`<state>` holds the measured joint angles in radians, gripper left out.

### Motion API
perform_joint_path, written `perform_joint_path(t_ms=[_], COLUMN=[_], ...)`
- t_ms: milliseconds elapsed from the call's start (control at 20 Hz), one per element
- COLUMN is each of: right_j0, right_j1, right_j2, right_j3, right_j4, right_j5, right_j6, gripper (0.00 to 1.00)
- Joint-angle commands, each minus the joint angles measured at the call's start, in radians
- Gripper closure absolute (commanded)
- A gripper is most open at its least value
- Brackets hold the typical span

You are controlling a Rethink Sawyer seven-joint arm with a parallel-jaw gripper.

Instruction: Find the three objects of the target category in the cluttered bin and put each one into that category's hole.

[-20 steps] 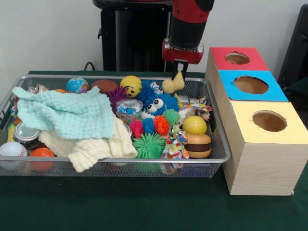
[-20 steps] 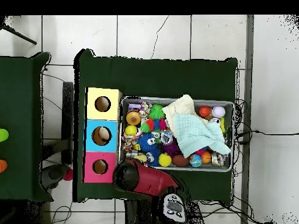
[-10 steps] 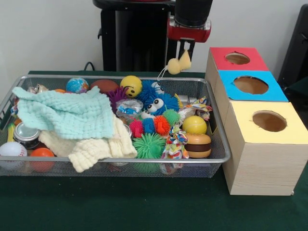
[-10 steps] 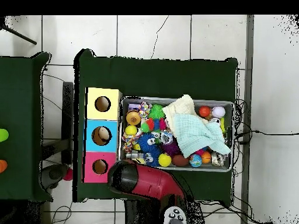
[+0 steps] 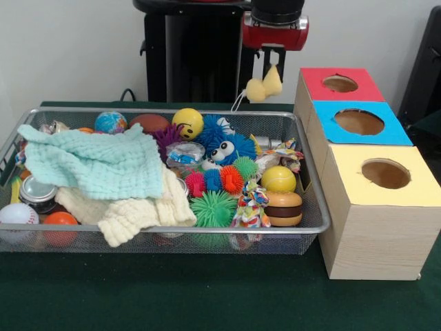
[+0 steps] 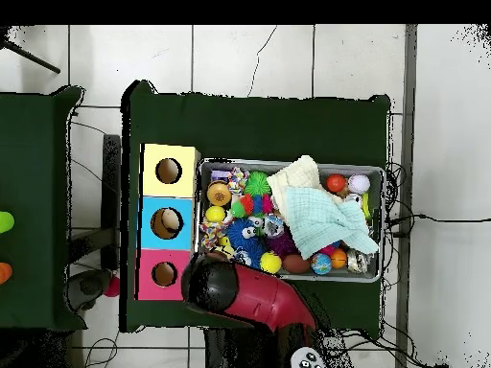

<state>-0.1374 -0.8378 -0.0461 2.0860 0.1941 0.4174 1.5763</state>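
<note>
Toy: small pale yellow soft toy, two rounded lumps with a thin pale cord trailing off at 8 o'clock; it hangs in the air above the bin's far right corner, just left of the red box.
Gripper: the gripper is closed on the toy's top, fingers pointing down under a red collar.
Arm: in the overhead view the red arm covers the bin's near left corner and hides the toy.
Bin: silver mesh bin, full of spiky balls, a blue googly-eyed toy, a smiley ball and a mint cloth over a cream one.
Hole: round dark hole in the red box's top, at 3 o'clock from the toy, and apart from it.
Boxes: red, blue and yellow tops in a row beside the bin.
Surface: dark green table.
Room: white wall behind; white tiled floor with cables, seen from overhead.
</note>
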Motion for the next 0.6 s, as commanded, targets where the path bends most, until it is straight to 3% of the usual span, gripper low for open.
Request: perform_joint_path(t_ms=[50,300,600], right_j0=[-0.103,-0.142,-0.273], right_j1=[-0.044,-0.077,-0.073], right_j2=[0.254,0.338,0.561], right_j3=[0.123,0.174,0.290], right_j4=[0.137,0.204,0.295], right_j5=[-0.006,-0.016,-0.149], right_j6=[0.111,0.116,0.115], gripper=[1.00,1.00,1.00])
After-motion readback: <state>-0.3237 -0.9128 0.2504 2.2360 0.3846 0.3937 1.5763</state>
